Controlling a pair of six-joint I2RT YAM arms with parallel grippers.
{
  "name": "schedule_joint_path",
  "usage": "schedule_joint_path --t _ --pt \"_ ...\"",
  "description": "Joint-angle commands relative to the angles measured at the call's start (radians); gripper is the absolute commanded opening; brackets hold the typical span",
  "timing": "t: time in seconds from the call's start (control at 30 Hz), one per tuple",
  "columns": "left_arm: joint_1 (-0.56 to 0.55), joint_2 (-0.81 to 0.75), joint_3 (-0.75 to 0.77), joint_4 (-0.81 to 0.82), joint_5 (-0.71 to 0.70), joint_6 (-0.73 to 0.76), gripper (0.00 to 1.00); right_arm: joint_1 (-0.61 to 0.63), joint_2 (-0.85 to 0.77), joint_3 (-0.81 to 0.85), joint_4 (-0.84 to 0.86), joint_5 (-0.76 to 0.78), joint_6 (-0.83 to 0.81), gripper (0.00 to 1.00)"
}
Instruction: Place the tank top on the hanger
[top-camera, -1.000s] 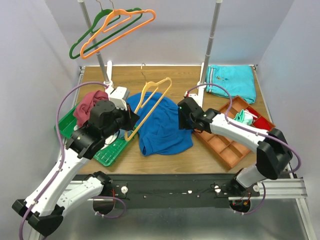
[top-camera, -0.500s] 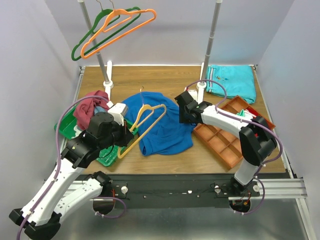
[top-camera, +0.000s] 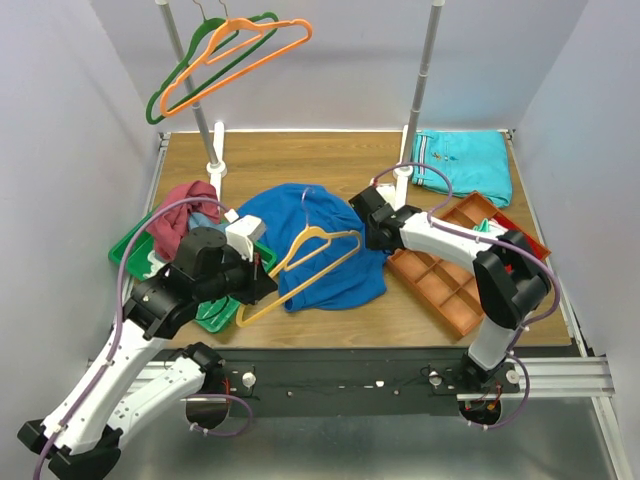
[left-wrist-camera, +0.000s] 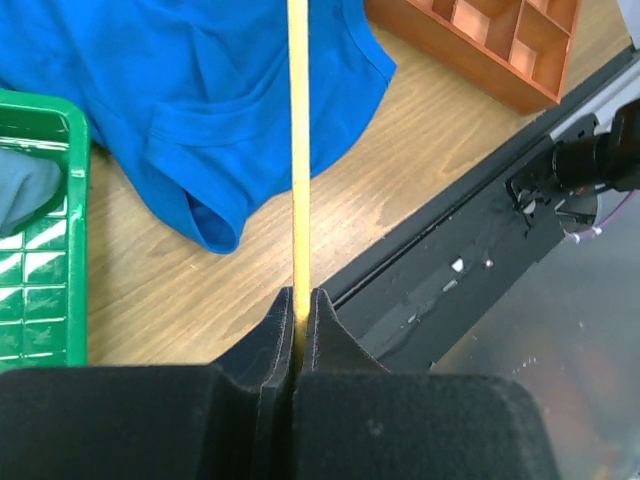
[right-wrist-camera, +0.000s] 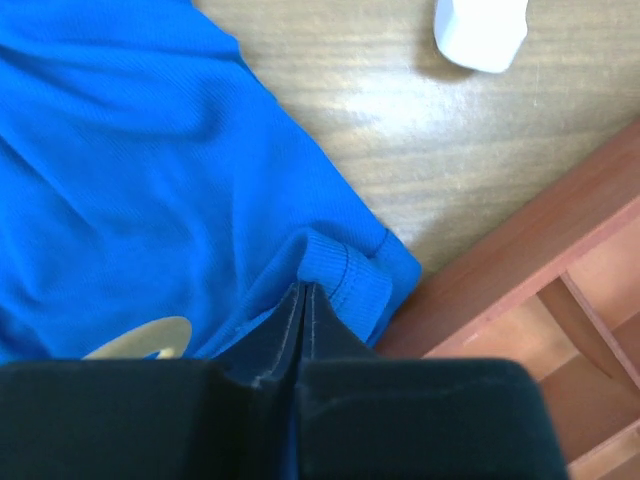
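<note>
three hangers (top-camera: 335, 234) (top-camera: 236, 69) (top-camera: 152, 100), two trays (top-camera: 222, 312) (top-camera: 455, 320), two poles (top-camera: 195, 95) (top-camera: 424, 70)

No text, label, brand mark or number is legible: tank top (top-camera: 340, 285), hanger (top-camera: 300, 280) and compartment tray (top-camera: 450, 290) beside the right claw (right-wrist-camera: 302, 292) show none.

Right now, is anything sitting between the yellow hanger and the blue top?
Nothing visible does. The hanger, clamped in the left gripper, is directly over the tank top, whose edge the right gripper pinches.
</note>
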Motion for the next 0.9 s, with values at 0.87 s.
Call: schedule_joint_path --t 0.87 --pt "-0.006 0.026 -0.012 0.023 0.141 0.040 0.00 0.001 -0.247 -0.145 -0.001 -0.070 0.001 0.01"
